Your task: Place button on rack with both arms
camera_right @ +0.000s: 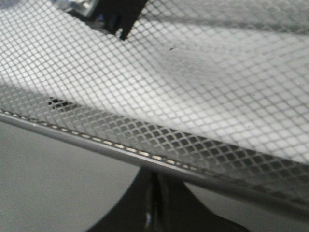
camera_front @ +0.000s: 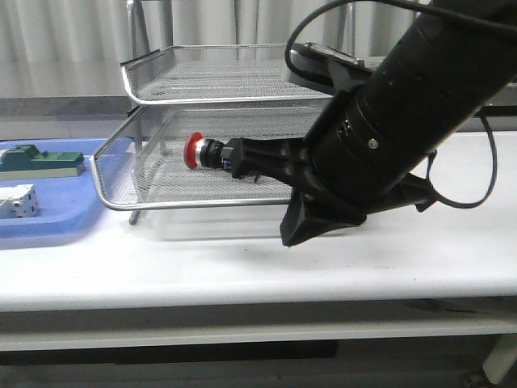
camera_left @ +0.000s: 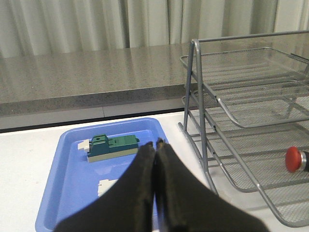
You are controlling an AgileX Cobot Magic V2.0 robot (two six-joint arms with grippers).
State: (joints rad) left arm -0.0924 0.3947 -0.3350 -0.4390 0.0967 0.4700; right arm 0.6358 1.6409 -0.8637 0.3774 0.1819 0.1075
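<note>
The button (camera_front: 203,152), with a red mushroom head and a dark body, lies sideways in the lower tray of the silver wire-mesh rack (camera_front: 202,99). My right gripper (camera_front: 242,158) is shut on nothing, with the thick black arm reaching in from the right. In the right wrist view the fingers (camera_right: 140,203) are outside the front rim of the tray (camera_right: 193,72), and the button (camera_right: 113,17) shows only in part at the top left. The left wrist view catches the button's red head (camera_left: 293,159) inside the rack (camera_left: 241,96). My left gripper (camera_left: 155,143) is shut on nothing above the blue tray.
A shallow blue tray (camera_front: 48,226) lies left of the rack on the white table, holding a green part (camera_front: 40,162) and a white block (camera_front: 18,200). In the left wrist view the same tray (camera_left: 67,193) holds the green part (camera_left: 111,146). A grey counter runs behind.
</note>
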